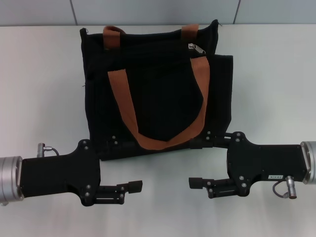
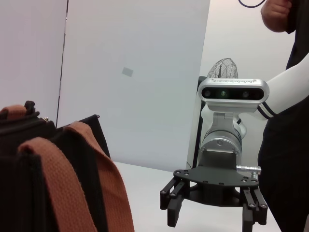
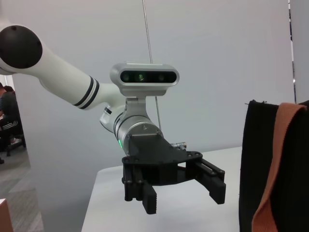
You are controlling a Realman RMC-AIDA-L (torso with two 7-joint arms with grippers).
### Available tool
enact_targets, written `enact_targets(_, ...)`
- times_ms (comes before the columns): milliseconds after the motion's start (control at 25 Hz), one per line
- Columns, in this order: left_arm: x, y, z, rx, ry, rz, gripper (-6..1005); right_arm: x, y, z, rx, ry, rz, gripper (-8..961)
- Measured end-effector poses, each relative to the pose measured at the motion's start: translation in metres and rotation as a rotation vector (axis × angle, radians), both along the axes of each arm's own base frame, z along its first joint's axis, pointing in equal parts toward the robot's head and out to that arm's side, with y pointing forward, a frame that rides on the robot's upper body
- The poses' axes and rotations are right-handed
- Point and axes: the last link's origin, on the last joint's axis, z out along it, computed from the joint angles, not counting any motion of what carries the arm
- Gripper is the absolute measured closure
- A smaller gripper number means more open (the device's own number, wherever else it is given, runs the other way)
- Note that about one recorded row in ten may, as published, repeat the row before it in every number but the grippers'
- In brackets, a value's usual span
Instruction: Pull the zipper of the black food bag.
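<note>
Near the black food bag [image 1: 158,89] on the bench [image 1: 39,74], left tool [image 1: 129,161] and right tool [image 1: 205,161] gape wide, holding nothing. Its zipper [image 1: 196,48] looks untouched, and a small label on the right arm is too blurred to read.

A pale white surface [image 1: 276,74] fills the foreground, backed by light wall panels [image 1: 148,11]. Beyond it stands a wire-caged fan [image 2: 224,71], with a person in dark clothes [image 2: 285,145] just beside.

You see two matte black end effector housings, left end effector [image 1: 132,186] and right end effector [image 1: 197,182], studded with small screws, each on a silver wrist cylinder. White arm links carry black bands; silver camera bars top both wrists.
</note>
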Motion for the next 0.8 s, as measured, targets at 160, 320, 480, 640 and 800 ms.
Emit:
enact_targets(160, 0.0, 0.0, 0.0, -0.001, 0.0, 0.002, 183, -0.0007, 0.0003, 0.0003, 0.0, 0.002, 0.002, 149)
enact_targets(320, 0.0, 0.0, 0.0, -0.002, -0.001, 0.003, 183, -0.0011, 0.0007, 0.0004, 0.0, 0.002, 0.004, 149)
enact_targets(480, 0.0, 0.0, 0.0, -0.003, -0.001, 0.003, 183, -0.0013, 0.0008, 0.0007, 0.0, 0.003, 0.005, 149)
enact_targets(640, 0.0, 0.0, 0.0, -0.003, -0.001, 0.003, 183, -0.0014, 0.0007, 0.0007, 0.0, 0.004, 0.006, 149)
enact_targets(800, 0.0, 0.0, 0.0, -0.001, 0.0, 0.002, 183, -0.0015, 0.0006, 0.0007, -0.001, 0.005, 0.006, 149)
